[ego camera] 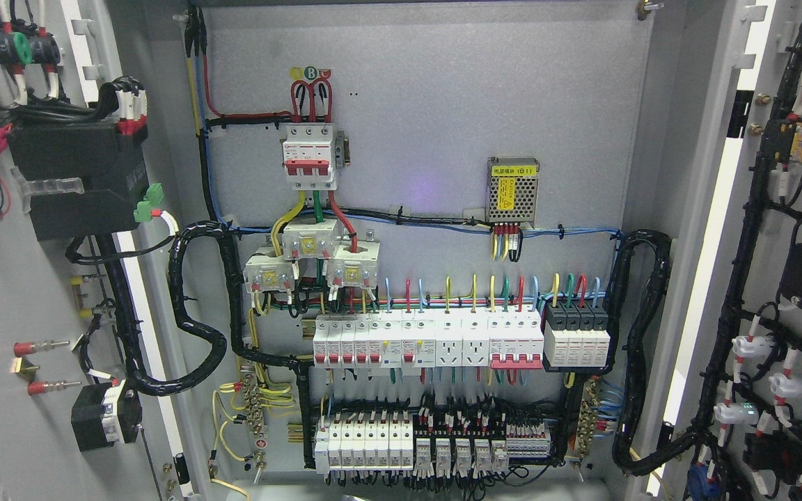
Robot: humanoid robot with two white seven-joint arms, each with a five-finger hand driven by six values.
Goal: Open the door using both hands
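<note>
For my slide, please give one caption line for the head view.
Electrical cabinet with left door and right door both swung open, exposing breaker rows and wiring; no robot hand visible.

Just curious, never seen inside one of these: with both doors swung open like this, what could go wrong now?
Two risks, as I judge it. The black cable bundle loops loosely from the left door into the cabinet; moving the door might strain it. The breaker rows and their wiring sit exposed, so a reaching hand could snag them.
</note>
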